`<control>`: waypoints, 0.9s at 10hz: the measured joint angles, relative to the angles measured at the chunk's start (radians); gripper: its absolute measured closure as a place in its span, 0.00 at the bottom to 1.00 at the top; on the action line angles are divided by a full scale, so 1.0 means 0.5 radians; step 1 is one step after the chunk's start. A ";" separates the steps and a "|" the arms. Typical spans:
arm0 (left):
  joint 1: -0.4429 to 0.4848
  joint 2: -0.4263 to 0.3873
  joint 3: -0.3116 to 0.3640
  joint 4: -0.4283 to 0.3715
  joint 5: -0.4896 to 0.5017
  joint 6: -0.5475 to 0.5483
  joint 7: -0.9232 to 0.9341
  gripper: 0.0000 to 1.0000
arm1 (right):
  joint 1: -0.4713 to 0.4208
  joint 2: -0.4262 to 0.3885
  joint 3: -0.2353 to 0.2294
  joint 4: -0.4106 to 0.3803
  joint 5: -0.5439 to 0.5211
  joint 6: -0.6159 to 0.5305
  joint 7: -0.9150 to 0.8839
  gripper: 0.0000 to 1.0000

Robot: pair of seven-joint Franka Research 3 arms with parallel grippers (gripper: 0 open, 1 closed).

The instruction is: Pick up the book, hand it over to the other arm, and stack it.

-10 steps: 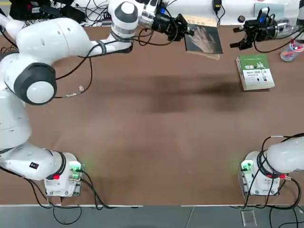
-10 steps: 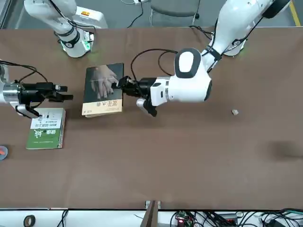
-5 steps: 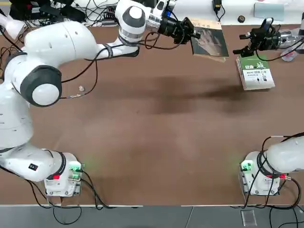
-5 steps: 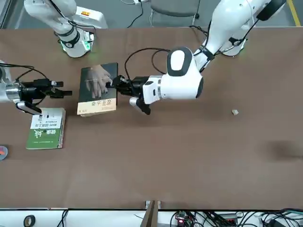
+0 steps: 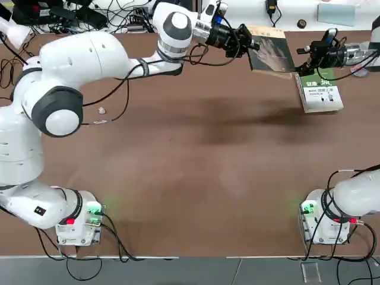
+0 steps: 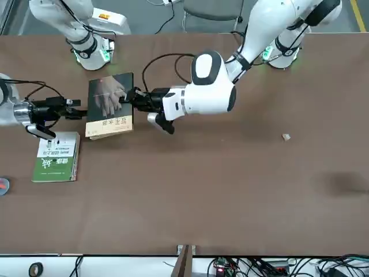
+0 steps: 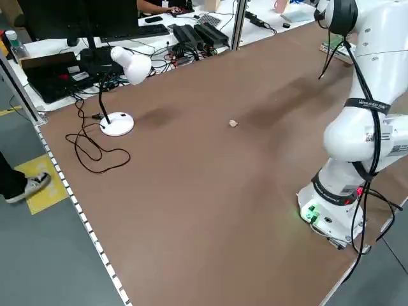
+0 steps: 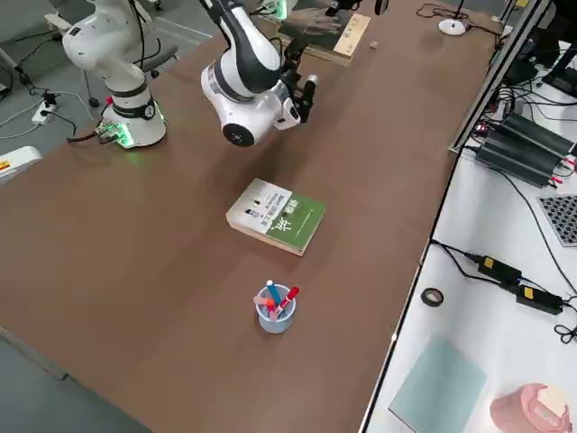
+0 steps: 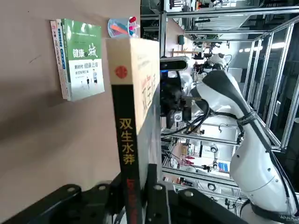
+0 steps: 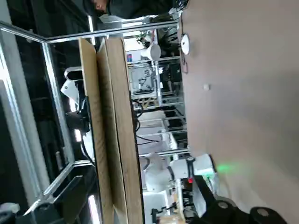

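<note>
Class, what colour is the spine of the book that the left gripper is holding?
Black, clearest in the left wrist view.

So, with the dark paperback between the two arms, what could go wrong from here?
The left gripper alone holds the paperback; if it lets go before the right gripper closes, the book could drop. The page edges show a gap between the right one's open fingers, so closing may shift or bend the pages.
</note>
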State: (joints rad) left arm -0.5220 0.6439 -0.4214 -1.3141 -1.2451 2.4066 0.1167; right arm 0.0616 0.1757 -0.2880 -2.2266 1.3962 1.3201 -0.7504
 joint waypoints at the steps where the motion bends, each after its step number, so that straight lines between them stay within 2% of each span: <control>1: -0.008 0.013 0.000 0.009 0.000 0.008 0.000 0.82 | 0.000 0.004 0.000 -0.045 0.058 -0.052 -0.004 0.00; 4: -0.010 0.031 0.006 0.020 0.000 0.017 0.000 0.82 | -0.001 0.010 -0.009 -0.123 0.122 -0.117 -0.017 0.00; 9: -0.017 0.031 0.007 0.026 0.000 0.018 0.000 0.82 | 0.024 0.009 -0.013 -0.127 0.131 -0.124 -0.036 0.00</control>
State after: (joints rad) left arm -0.5305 0.6592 -0.4180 -1.3014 -1.2451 2.4156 0.1166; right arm 0.0734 0.1804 -0.2944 -2.2900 1.4616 1.2583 -0.7684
